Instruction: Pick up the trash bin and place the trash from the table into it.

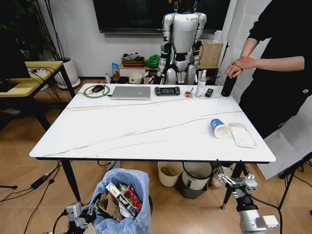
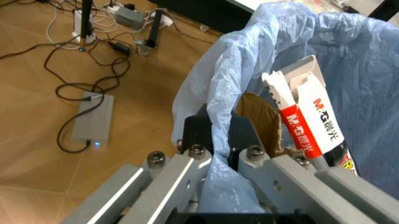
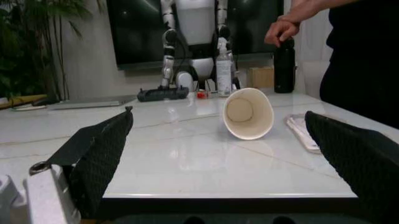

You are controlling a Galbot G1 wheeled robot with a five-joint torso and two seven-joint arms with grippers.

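Slippage is the main risk: the left end effector (image 2: 215, 140) is clamped on the rim of the small round trash bin lined with crinkled translucent light-blue plastic (image 1: 120, 195), and the slick film caught between its black fingers could let the rim slide out, tipping the bin, which is held low, in front of the near edge of the large white marble-veined tabletop (image 1: 146, 126). Inside it are a flattened brown cardboard box (image 2: 259, 116), a white-and-red carton (image 2: 309, 123) and a red wrapper (image 1: 132, 196), light, loose pieces that would spill easily.

The right end effector (image 3: 218, 154) hangs just in front of the near table edge with its textured black fingers spread wide apart, gripping nothing. On the tabletop ahead of it, a blue paper cup with a white inside (image 1: 219, 128) lies on its side, mouth toward the robot; being round and light, it could roll away if nudged off-centre, or crush under a hard squeeze. Just beside it lies a flat white wrapper (image 1: 242, 134), thin and probably hard to lift off the smooth, glossy surface.
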